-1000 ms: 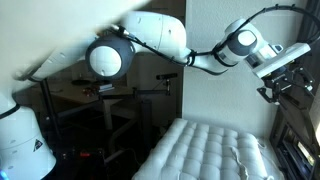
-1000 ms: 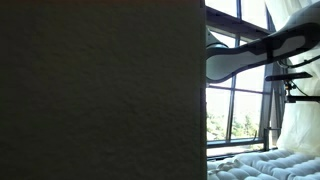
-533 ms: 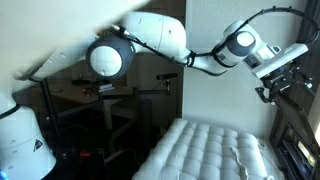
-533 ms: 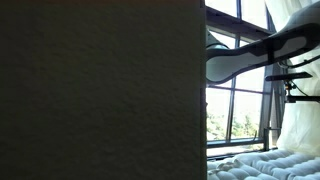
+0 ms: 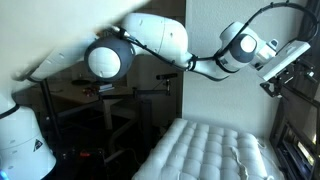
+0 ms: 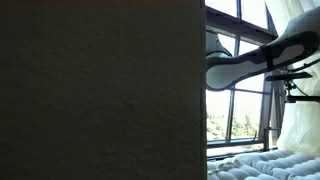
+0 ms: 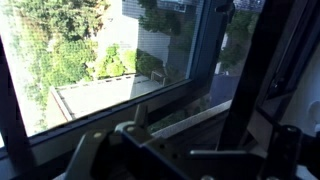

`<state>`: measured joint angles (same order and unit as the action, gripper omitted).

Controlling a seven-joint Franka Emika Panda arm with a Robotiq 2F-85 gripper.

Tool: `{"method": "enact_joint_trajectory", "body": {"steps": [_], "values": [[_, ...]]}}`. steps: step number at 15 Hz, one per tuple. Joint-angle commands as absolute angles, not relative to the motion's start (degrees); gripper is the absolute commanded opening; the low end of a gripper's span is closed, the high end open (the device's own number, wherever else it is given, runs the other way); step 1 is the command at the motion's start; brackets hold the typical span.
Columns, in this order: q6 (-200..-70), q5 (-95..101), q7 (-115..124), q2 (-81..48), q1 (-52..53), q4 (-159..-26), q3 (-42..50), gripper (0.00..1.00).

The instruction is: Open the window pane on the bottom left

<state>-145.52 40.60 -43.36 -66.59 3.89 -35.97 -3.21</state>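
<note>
Window pane (image 7: 250, 75): right in front of the wrist camera, on the right side of that view. Thin black frame, leaning over. Maybe open a bit already, hard to be sure.
Big glass (image 7: 90, 60): just beside the pane, with green trees and a roof outside.
Fingers (image 7: 95, 150): spread wide at the bottom of the wrist view, nothing between them, holding nothing. Near the black frame.
Arm (image 5: 150, 40): stretched far out toward the window, high above the bed.
Bed (image 5: 210, 145): white and puffy, under the arm.
Curtain (image 6: 295, 125): white, hanging by the window.
Step in hand: looks like lining up with the frame, no grab on it.
Next move: calls for bringing the fingers onto the thin frame or its handle, shutting them tight, then a slow push or pull the way the pane swings.
</note>
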Motion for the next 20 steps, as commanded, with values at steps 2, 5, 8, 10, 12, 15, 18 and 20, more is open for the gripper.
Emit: {"method": "enact_joint_trajectory", "body": {"steps": [2, 5, 8, 10, 12, 15, 18, 20], "values": [[-152.08, 42.9, -40.94, -64.58, 3.81, -40.52, -1.8, 1.0], [-153.21, 45.43, -39.43, -64.05, 4.13, -42.09, 0.11, 1.0], [-155.04, 47.47, -38.88, -62.79, 3.58, -44.91, 0.95, 1.0], [-157.62, 45.51, -39.31, -61.85, 4.27, -46.82, 3.62, 1.0], [-159.06, 45.78, -38.97, -60.69, 4.7, -48.98, 4.76, 1.0], [-161.26, 46.25, -38.81, -58.19, 5.03, -53.17, 5.61, 1.0], [-159.28, 45.52, -40.64, -54.18, 5.01, -59.07, 4.48, 1.0], [-158.66, 47.37, -38.99, -51.46, 5.52, -63.03, 6.85, 1.0]]}}
